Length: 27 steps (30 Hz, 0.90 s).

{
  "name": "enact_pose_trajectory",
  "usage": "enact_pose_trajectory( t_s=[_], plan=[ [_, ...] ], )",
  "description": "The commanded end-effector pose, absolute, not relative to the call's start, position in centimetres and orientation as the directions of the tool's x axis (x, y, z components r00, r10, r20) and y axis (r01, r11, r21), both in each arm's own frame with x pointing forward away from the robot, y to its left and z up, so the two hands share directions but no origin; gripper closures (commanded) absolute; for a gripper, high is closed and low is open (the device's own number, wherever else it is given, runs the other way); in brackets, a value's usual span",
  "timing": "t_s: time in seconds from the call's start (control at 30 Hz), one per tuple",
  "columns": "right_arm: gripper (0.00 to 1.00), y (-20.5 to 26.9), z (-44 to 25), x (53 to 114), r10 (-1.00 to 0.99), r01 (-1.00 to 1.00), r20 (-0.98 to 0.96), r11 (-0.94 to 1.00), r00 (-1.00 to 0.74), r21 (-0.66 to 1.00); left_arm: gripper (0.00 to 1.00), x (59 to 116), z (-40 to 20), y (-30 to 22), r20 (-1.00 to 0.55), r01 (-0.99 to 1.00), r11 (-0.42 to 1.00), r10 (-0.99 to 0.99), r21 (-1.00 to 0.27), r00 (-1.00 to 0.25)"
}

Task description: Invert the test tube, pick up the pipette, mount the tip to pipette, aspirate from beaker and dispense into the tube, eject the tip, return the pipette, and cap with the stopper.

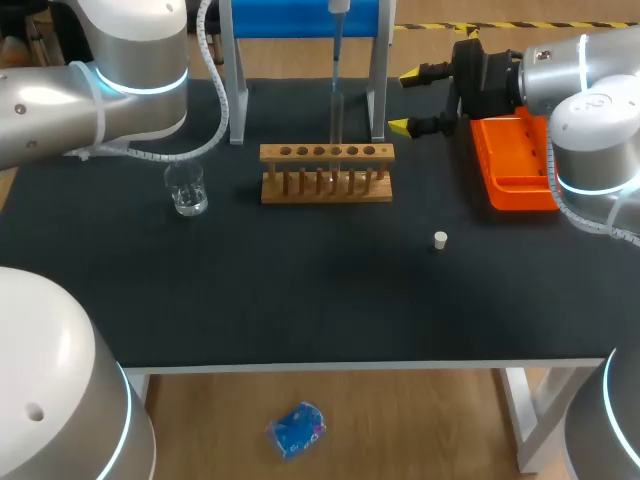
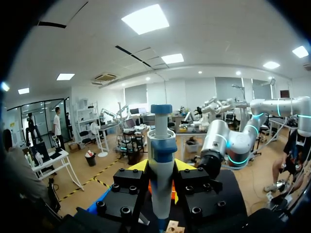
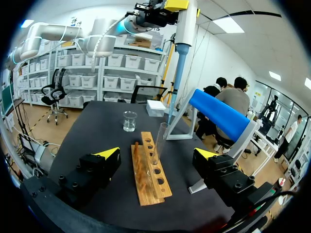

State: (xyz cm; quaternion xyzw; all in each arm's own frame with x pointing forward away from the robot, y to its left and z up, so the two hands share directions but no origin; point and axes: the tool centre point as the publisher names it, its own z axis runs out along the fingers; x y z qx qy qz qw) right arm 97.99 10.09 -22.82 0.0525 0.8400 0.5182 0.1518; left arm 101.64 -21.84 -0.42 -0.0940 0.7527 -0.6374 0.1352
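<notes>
My left gripper (image 2: 161, 166) is shut on the white and blue pipette (image 2: 161, 184), held upright above the wooden rack (image 1: 327, 172). The pipette's thin tip (image 1: 337, 70) points down into the mouth of the clear test tube (image 1: 337, 125), which stands upright in the rack. From the right wrist view, the pipette (image 3: 183, 39) hangs from the left gripper (image 3: 163, 8) over the tube (image 3: 160, 141). My right gripper (image 1: 406, 100) is open and holds nothing, just right of the rack. The glass beaker (image 1: 187, 188) stands to the left. The small white stopper (image 1: 440, 239) lies on the mat.
An orange tip tray (image 1: 515, 160) sits at the right, under my right arm. The blue and white pipette stand (image 1: 300, 25) rises behind the rack. The table's front edge (image 1: 360, 365) runs across below the dark mat.
</notes>
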Motion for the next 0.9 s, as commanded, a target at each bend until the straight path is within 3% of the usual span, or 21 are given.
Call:
enact_pose_trajectory(
  t_s=[0.03,0.9],
  plan=[
    [0.0,10.1,-22.9,98.0,0.246,-0.07,-0.201,0.457,-0.948,0.887,1.0,101.5,0.1,-21.7,-0.085,0.031,0.173,-0.316,-0.985,-0.945],
    [0.0,10.1,-22.9,98.0,0.246,-0.07,-0.201,0.457,-0.948,0.887,1.0,100.3,1.0,-19.6,-0.102,0.024,0.207,-0.376,-0.978,-0.921]
  ],
)
